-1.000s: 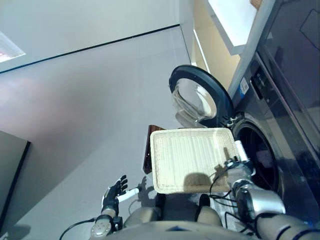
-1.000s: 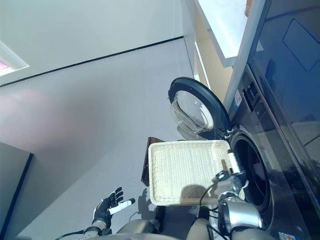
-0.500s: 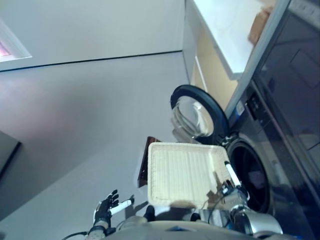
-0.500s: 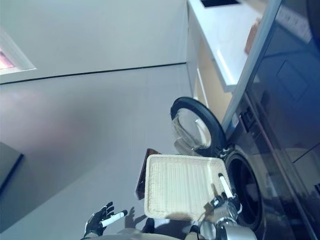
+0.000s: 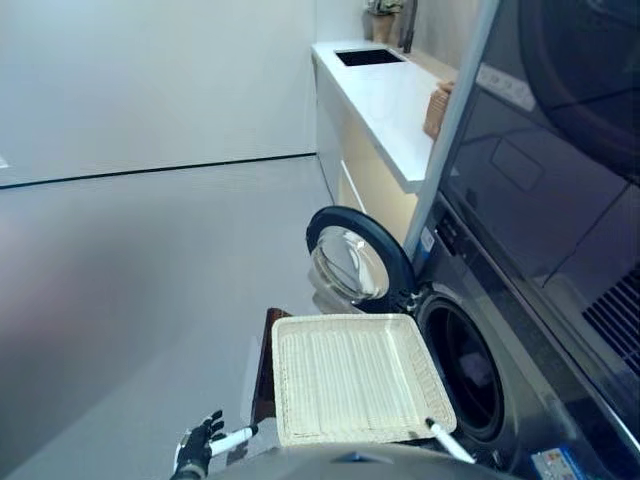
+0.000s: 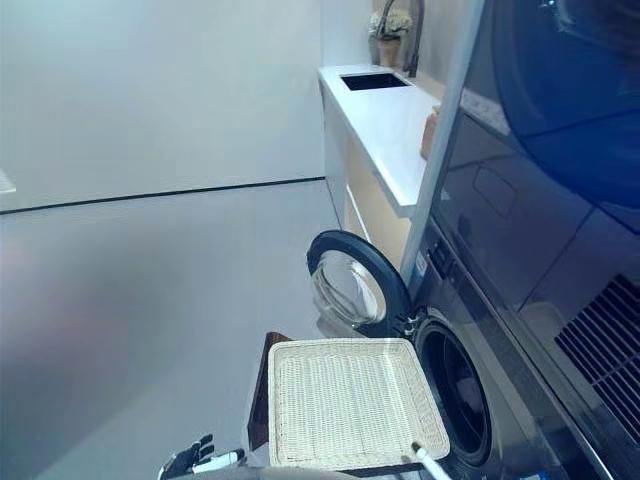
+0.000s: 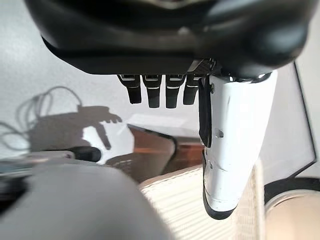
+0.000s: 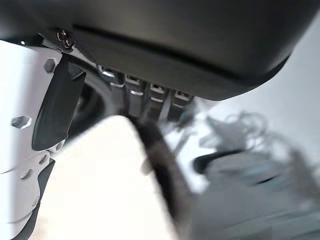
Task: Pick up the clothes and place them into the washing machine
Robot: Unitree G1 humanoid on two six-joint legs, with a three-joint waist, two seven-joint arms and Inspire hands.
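Grey floor (image 5: 150,280) runs left of the washing machine (image 5: 500,330), whose round door (image 5: 355,262) hangs open. I see a pale piece of clothing inside the machine; the wicker basket (image 5: 350,378) before the drum (image 5: 465,368) looks empty. My left hand (image 5: 197,452) and right hand (image 8: 145,97) both show relaxed fingers holding nothing.

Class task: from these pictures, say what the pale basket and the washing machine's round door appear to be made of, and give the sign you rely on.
The basket looks like woven wicker or rattan, matt cream: fine ribbed rows cross its floor and rim. The door seems to be a dark, glossy plastic ring around a clear bowl, glass or plastic, which shows pale reflections.
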